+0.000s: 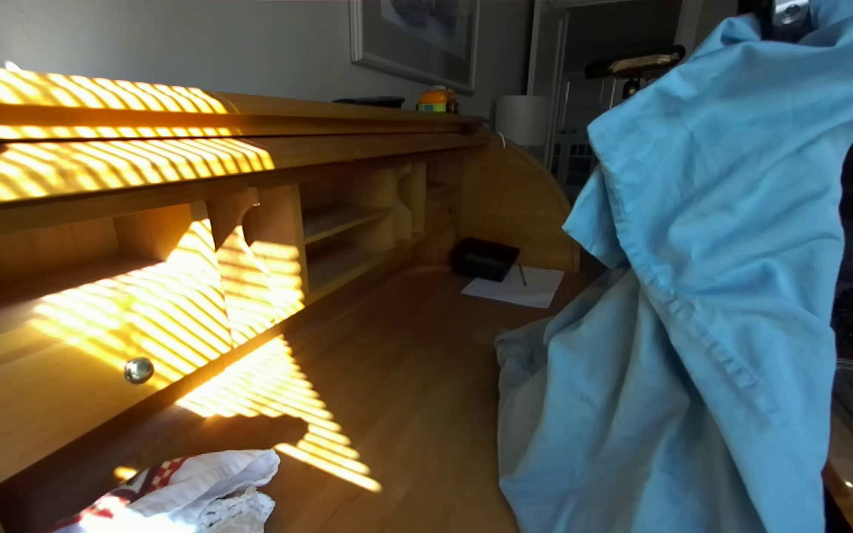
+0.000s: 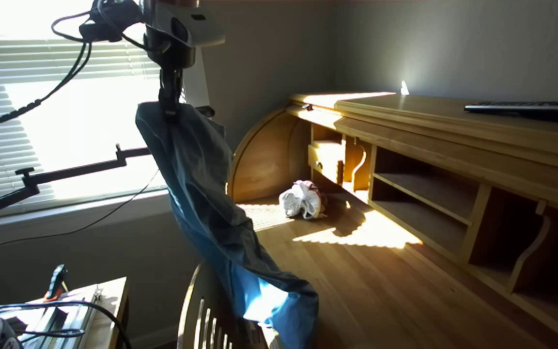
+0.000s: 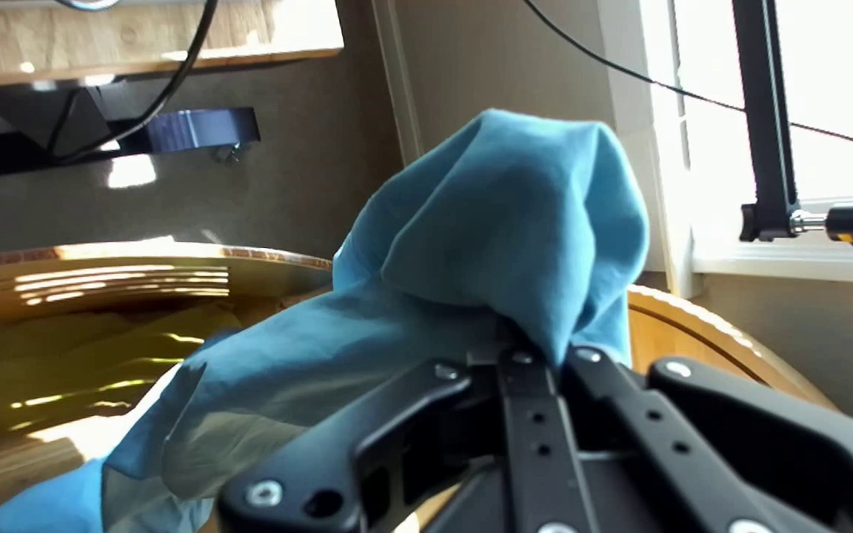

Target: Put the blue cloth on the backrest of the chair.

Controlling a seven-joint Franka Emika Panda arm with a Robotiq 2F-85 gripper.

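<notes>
Blue cloth (image 2: 216,218) hangs bunched from my gripper (image 3: 556,359), jaws clenched on its upper fold, a puff of it sticking out past the tips in the wrist view. In an exterior view it slants down beside the slatted wooden chair backrest (image 2: 209,298), lower end over toward the roll-top desk (image 2: 429,291); can't tell if it's touching either, or how much (if any) lies across the backrest's top. Prog. IMO past halfway: pick-up done, carry mostly done, drape & release not yet. Left to do: centre it over the backrest, lower so both sides hang, let go, back off w/o dragging it. Main risk, I'd guess: too much wt. desk-side, so it may slide off that way.
</notes>
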